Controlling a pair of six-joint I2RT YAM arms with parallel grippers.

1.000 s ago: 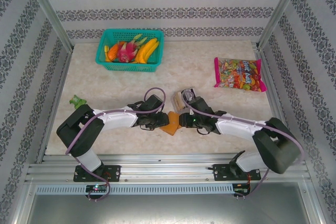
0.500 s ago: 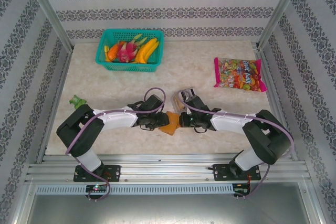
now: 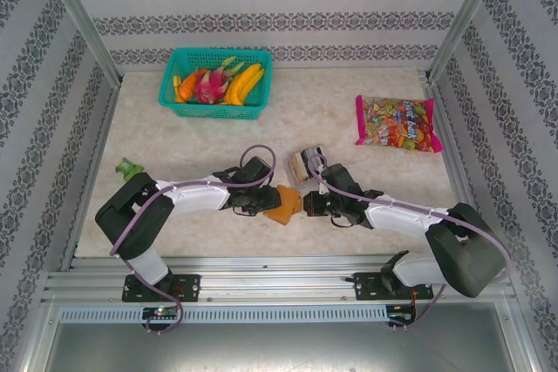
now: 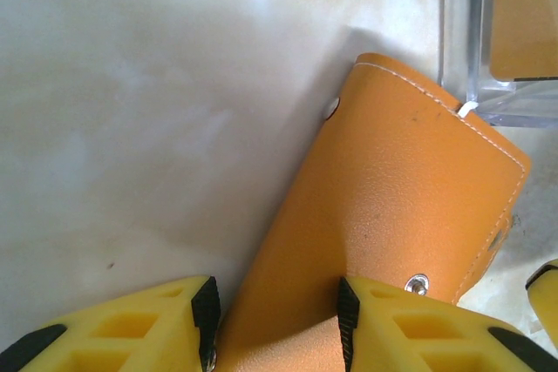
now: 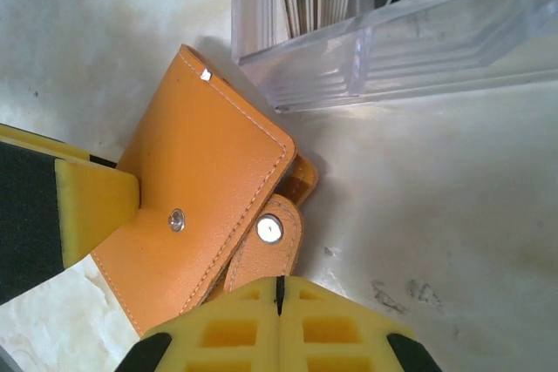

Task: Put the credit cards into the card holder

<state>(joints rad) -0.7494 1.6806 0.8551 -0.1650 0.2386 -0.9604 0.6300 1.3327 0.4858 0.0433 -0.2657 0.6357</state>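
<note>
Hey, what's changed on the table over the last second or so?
The right hand shut its jaws and drew back a little to the right. Its tips now sit by the snap strap of the card holder; whether it pinches the strap is unclear. The left hand kept its grip on the card holder. The clear card box, fruit basket and candy bag stayed put.

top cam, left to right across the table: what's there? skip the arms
small green object → fruit basket → wallet → candy bag
</note>
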